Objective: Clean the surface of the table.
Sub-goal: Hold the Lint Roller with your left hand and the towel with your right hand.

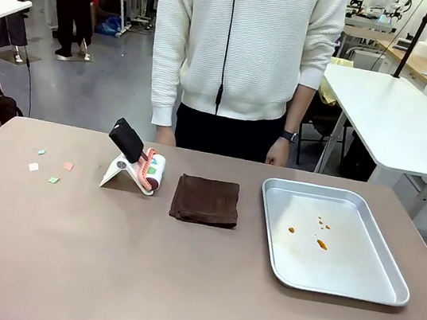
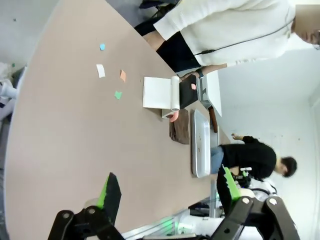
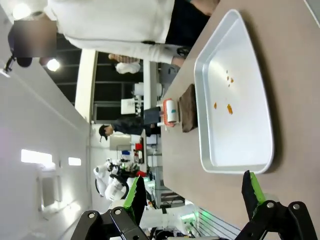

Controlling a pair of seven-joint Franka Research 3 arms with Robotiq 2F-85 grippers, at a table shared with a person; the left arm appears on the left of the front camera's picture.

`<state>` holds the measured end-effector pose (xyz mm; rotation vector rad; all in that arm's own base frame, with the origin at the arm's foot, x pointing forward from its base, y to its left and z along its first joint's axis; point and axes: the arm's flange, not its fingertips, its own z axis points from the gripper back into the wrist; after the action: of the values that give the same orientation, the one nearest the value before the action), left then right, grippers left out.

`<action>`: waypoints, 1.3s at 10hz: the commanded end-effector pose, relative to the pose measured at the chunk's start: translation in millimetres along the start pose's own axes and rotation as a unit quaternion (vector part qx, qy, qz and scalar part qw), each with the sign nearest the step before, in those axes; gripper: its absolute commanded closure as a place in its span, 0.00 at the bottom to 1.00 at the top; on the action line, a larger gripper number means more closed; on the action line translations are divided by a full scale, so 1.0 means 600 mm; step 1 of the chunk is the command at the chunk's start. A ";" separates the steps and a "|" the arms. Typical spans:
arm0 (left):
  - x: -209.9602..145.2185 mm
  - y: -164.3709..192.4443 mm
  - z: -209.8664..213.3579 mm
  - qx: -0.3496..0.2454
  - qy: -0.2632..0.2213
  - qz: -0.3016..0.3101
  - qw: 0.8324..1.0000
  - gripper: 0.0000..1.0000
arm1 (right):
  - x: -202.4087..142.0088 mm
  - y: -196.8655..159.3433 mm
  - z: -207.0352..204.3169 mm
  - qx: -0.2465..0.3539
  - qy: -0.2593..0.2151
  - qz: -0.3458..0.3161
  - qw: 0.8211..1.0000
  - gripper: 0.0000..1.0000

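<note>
The left claw (image 2: pixel 167 189) and right claw (image 3: pixel 194 192) are held wide, empty, above the tabletop (image 1: pixel 179 284), which is spread across the whole front view. Paper scraps (image 1: pixel 68 166) could be scattered, not gathered, if the lint roller (image 1: pixel 152 172) is gripped askew and dragged.

Table (image 1: pixel 100 272) near half free; lint roller (image 1: pixel 138 166), cloth (image 1: pixel 206 201), tray (image 1: pixel 343 260) block mid strip.
</note>
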<state>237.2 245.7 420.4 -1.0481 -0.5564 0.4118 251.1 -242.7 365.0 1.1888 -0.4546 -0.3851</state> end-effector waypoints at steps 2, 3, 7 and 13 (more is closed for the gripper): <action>0.000 0.000 0.000 0.000 0.000 0.000 1.000 0.00 | 0.000 0.000 0.000 0.000 0.000 0.000 1.000 0.00; 0.000 0.000 0.000 0.000 0.000 0.000 1.000 0.00 | 0.000 0.000 0.000 0.000 0.000 0.000 1.000 0.00; 0.000 0.000 0.000 0.000 0.000 0.000 1.000 0.00 | 0.000 0.000 0.000 0.000 0.000 0.000 1.000 0.00; 0.042 -0.077 -0.011 0.031 -0.001 -0.015 0.999 0.00 | -0.051 0.103 -0.053 -0.087 -0.016 0.108 0.990 0.00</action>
<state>250.5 243.0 445.8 -0.9998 -0.5475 0.4041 267.5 -232.4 398.7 1.0666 -0.5181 -0.2972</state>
